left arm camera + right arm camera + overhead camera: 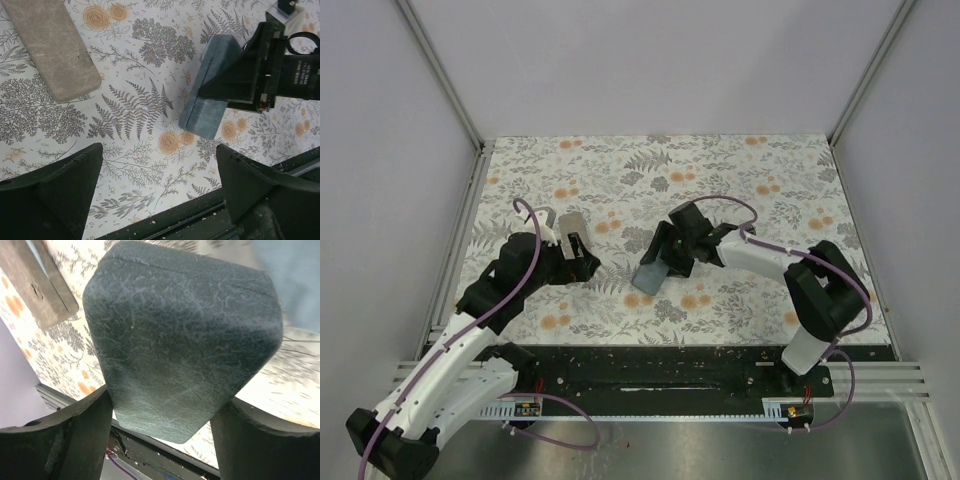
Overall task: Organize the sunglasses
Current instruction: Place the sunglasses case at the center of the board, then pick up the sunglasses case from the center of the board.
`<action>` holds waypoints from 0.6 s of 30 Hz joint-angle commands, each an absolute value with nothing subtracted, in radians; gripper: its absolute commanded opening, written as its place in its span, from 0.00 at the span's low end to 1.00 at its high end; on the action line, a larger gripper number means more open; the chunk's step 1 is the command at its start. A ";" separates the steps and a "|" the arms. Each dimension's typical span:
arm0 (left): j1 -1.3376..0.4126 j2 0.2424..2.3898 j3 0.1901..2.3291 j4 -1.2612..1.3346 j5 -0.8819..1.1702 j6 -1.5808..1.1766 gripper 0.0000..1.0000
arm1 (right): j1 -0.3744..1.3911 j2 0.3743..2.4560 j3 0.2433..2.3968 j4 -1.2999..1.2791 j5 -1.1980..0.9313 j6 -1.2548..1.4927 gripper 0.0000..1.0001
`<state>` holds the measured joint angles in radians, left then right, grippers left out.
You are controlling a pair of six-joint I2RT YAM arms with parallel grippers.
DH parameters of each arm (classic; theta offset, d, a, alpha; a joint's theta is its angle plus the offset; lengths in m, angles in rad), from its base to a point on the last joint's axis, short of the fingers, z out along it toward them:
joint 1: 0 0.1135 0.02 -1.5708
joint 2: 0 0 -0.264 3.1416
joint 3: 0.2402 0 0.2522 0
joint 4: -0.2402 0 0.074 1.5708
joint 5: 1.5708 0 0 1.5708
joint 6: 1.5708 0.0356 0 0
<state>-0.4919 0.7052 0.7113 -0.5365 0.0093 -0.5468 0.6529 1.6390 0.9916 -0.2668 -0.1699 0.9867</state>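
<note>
Neither pair of sunglasses shows in full in any view. My right gripper is shut on one end of an oblong blue-grey hard case, closed and held at a tilt near the table's middle. The case fills the right wrist view between the two fingers, and it also shows in the left wrist view. My left gripper is open and empty, its jaws wide apart over bare tablecloth, just in front of a tan hard case.
The floral tablecloth covers the table. A black rail runs along the near edge. The tan case also shows in the right wrist view. White walls with metal posts enclose the table.
</note>
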 commanded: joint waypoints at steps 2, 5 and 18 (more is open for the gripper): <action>-0.492 0.735 0.706 -0.483 0.044 -0.535 0.99 | 0.729 1.739 1.117 -0.212 -0.175 0.927 0.47; -0.492 0.747 0.706 -0.477 0.052 -0.543 0.99 | 0.739 1.743 1.126 -0.198 -0.181 0.910 0.99; -0.653 1.001 0.745 -0.362 0.035 -0.529 0.99 | 0.739 1.200 0.850 -0.336 0.190 0.864 0.99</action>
<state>-0.5949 0.9062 0.6914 -0.4370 0.0521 -0.5747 0.7380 1.3727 0.9382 -0.2504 -0.0113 0.8772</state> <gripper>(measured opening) 0.988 0.993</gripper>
